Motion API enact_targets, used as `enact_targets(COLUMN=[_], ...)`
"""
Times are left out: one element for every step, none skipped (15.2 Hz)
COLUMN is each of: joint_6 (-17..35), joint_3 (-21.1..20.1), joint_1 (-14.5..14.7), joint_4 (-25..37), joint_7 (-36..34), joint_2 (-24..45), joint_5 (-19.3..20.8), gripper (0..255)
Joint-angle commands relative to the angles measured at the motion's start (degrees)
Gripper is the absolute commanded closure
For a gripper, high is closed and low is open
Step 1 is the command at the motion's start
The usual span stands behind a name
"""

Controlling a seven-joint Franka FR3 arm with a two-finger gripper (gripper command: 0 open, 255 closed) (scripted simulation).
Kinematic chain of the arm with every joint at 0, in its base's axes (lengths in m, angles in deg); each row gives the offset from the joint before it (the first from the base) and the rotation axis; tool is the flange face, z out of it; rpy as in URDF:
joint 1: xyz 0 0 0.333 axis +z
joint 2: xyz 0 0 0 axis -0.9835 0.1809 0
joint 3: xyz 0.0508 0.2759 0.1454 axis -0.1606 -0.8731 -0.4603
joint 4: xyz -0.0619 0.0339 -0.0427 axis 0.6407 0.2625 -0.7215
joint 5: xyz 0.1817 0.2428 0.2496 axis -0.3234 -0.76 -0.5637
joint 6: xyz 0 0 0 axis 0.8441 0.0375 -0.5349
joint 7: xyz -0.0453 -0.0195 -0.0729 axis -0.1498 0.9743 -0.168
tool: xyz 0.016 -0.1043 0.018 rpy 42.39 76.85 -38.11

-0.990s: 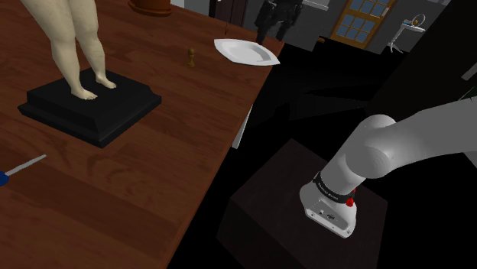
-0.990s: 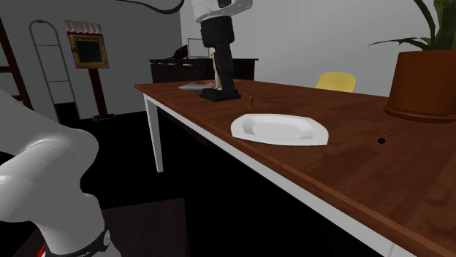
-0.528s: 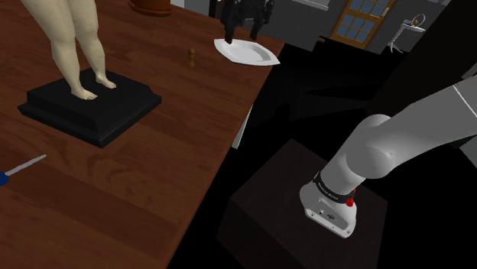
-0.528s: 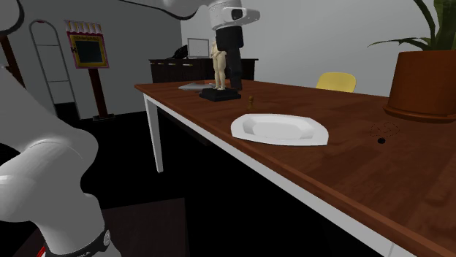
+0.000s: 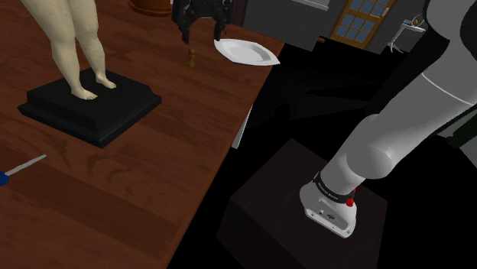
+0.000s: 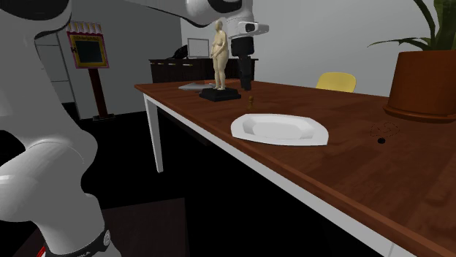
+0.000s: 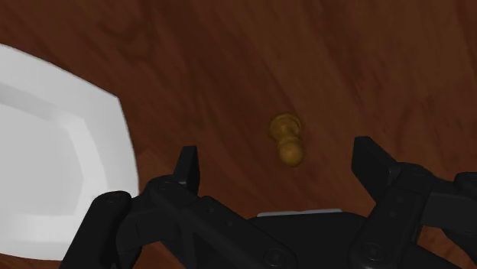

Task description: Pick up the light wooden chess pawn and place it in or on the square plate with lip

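In the shoulder view, a blue-handled tool (image 5: pixel 21 169) lies near the tabletop's (image 5: pixel 153 176) left edge. Next to it, further in, a tan figurine (image 5: pixel 75 46) stands on a black base (image 5: pixel 92 107). Right of the base, well apart from it, the pawn (image 5: pixel 192 57) stands upright on the bare wood, light brown and small. The pincer (image 5: pixel 200 37) hangs just above it, its fingers spread wide and holding nothing. The pawn is near the white square plate (image 5: pixel 244 52), which sits at the tabletop's right edge, close to the far corner. The two do not touch. Lower right, the white arm (image 5: pixel 397 137) rises from the dark stand (image 5: pixel 275 222).

In the second exterior view, the figurine (image 6: pixel 218 55) on its base (image 6: pixel 220 95) comes first, then the pincer (image 6: pixel 246 87), pointing down. The pawn (image 6: pixel 251 101) stands just under its tips, apart from them. The plate (image 6: pixel 278 128) lies nearer the tabletop's (image 6: pixel 351 175) front edge than the pawn does. A yellow chair (image 6: pixel 336 80) shows behind the far edge, and a brown pot (image 6: pixel 426 87) stands toward the right end.

In the wrist view, the plate (image 7: pixel 46 153) lies beside one finger. The pawn (image 7: pixel 287 141), seen from above, stands in the gap of the pincer (image 7: pixel 277 158), and neither of its fingers (image 7: pixel 186 164) touches it.
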Motion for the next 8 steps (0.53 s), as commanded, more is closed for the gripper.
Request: enact_targets(joint_6=[-1.36,-1.47,-0.68,0.11,0.90,1.68,2.46,3.23], joint_3=[-1.62,-1.68,-1.61,-1.56,-1.52,-1.48,-1.45,-1.42], joint_1=[0.69,0.85,0.85,0.83,0.80,0.77,0.74,0.71], joint_4=[5.63,6.12,5.24,4.38,3.54,2.72,1.91,1.12], joint_7=[-3.16,-3.44,-3.42,-3.41,-3.40,-3.40,-3.40,-3.40], joint_2=[5.26,5.73,5.63,5.55,5.49,5.44,5.40,5.38], joint_5=[1.61,1.78,1.74,1.72,1.70,1.69,1.68,1.68], gripper=[0,0,0,0,0,0,0,0])
